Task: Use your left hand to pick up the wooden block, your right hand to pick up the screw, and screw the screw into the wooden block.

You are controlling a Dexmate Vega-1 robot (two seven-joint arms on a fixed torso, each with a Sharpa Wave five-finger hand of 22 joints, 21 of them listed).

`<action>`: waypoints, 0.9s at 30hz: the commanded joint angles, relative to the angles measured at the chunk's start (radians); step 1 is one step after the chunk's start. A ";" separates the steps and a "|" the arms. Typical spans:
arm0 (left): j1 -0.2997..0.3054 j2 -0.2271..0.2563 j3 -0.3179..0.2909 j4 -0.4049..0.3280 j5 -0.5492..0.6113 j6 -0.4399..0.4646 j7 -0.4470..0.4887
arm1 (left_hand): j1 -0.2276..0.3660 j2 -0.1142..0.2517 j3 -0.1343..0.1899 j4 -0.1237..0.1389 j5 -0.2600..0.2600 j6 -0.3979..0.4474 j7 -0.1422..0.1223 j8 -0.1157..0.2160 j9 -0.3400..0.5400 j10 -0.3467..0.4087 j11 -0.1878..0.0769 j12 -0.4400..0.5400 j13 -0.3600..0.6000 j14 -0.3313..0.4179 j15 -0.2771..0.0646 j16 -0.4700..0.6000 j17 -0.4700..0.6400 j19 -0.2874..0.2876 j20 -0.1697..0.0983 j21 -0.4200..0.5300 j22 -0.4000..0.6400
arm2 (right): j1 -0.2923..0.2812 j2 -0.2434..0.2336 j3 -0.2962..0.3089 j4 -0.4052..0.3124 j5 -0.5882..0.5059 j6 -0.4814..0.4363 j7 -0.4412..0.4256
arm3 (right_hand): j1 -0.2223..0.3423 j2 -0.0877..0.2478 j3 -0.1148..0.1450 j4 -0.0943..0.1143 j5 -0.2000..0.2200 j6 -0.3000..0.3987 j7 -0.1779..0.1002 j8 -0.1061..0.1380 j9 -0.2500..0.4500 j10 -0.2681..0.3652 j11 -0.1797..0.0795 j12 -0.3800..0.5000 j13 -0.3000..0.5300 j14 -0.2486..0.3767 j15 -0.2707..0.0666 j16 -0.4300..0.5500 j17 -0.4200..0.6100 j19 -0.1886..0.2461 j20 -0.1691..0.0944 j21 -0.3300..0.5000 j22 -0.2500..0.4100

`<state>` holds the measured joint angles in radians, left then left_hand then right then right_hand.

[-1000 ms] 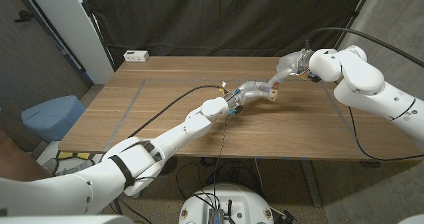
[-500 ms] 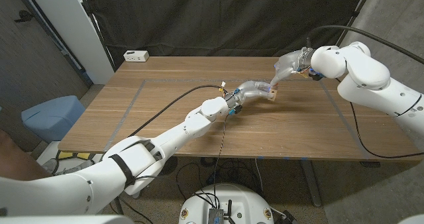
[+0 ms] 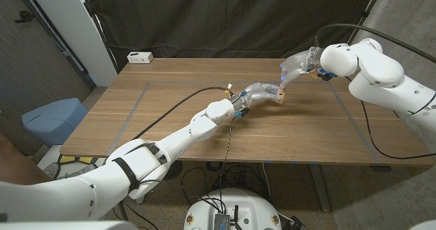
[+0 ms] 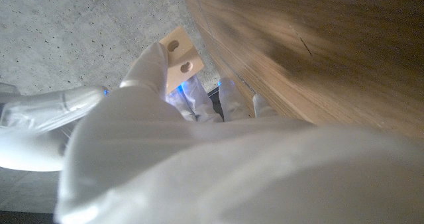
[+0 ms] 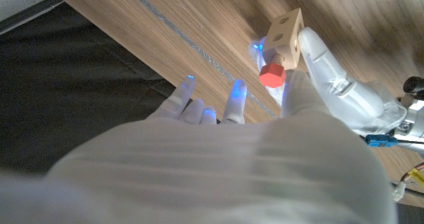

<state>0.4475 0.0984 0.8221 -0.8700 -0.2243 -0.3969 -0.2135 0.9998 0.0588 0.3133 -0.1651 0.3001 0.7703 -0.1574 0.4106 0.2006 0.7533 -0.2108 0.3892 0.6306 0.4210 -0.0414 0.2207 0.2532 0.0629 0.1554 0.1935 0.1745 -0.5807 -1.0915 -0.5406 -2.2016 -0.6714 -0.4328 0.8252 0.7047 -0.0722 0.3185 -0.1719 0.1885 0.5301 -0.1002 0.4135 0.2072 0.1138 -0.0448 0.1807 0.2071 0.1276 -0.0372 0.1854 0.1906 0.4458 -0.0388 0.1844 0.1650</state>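
The left hand held the block above the desk, gripped in its fingers. A red-headed screw stuck out of the block, touching the right hand, whose fingers were spread beside it.

Head camera looking down from above over whole desk, both arms reaching in. Each wrist camera peering close along back of own hand, view turned over. All three sharing wooden block near desk's far side.
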 commanded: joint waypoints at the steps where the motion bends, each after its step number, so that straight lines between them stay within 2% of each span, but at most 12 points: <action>1: 0.005 0.006 0.003 -0.019 0.005 0.008 0.001 | -0.015 0.031 0.022 0.012 0.007 0.046 -0.008 0.003 0.017 0.008 -0.001 0.009 0.003 0.004 -0.075 0.002 0.003 0.005 0.004 0.007 0.006 | 0.032 0.000 -0.021 -0.001 -0.002 0.010 0.055 | 0.029 -0.004 0.010 -0.007 0.004 -0.012 -0.007 -0.007 0.004 -0.015 0.000 0.000 0.005 -0.015 -0.017 -0.002 0.002 -0.011 0.007 -0.006 0.002; 8: 0.008 0.010 0.006 -0.032 0.007 0.014 -0.001 | -0.016 0.032 0.022 0.012 0.007 0.048 -0.007 0.004 0.017 0.008 -0.002 0.008 0.002 0.004 -0.075 0.002 0.003 0.004 0.004 0.007 0.006 | 0.042 0.000 -0.028 -0.005 -0.022 0.020 0.075 | 0.072 -0.011 0.028 -0.011 0.007 -0.019 -0.038 -0.011 0.005 -0.029 -0.020 0.004 0.005 -0.028 -0.015 0.001 0.003 -0.024 0.014 -0.005 0.002; 14: 0.012 0.014 0.007 -0.043 0.009 0.019 0.001 | -0.016 0.032 0.022 0.013 0.008 0.047 -0.007 0.003 0.017 0.009 -0.002 0.009 0.002 0.002 -0.077 0.001 0.003 0.005 0.005 0.007 0.006 | 0.040 -0.001 -0.027 -0.012 -0.046 0.026 0.080 | 0.082 -0.015 0.033 -0.010 0.007 -0.017 -0.044 -0.011 0.006 -0.030 -0.030 0.006 0.005 -0.031 -0.017 0.003 0.004 -0.028 0.016 -0.005 0.002; 27: 0.013 0.017 0.010 -0.052 0.012 0.024 0.000 | -0.016 0.032 0.023 0.013 0.008 0.048 -0.006 0.003 0.017 0.008 -0.002 0.009 0.002 0.002 -0.077 0.001 0.003 0.005 0.005 0.007 0.006 | 0.024 0.001 -0.012 -0.014 -0.068 0.037 0.071 | 0.107 -0.024 0.047 -0.003 0.005 0.059 -0.045 0.021 0.010 -0.008 -0.048 0.018 0.005 -0.016 -0.031 0.015 0.007 -0.020 0.009 0.002 0.003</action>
<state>0.4573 0.1107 0.8281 -0.9082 -0.2149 -0.3773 -0.2128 0.9998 0.0588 0.3133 -0.1651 0.3044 0.7702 -0.1574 0.4104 0.2006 0.7547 -0.2128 0.3892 0.6275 0.4210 -0.0414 0.2207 0.2531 0.0629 0.1554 0.1935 0.1745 -0.5460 -1.0917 -0.5640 -2.2130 -0.7072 -0.4105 0.8959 0.7944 -0.0985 0.3550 -0.1769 0.1886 0.5652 -0.1443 0.4243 0.2118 0.0945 -0.0862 0.1925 0.2070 0.1014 -0.0358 0.1895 0.1934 0.4197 -0.0196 0.1844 0.1650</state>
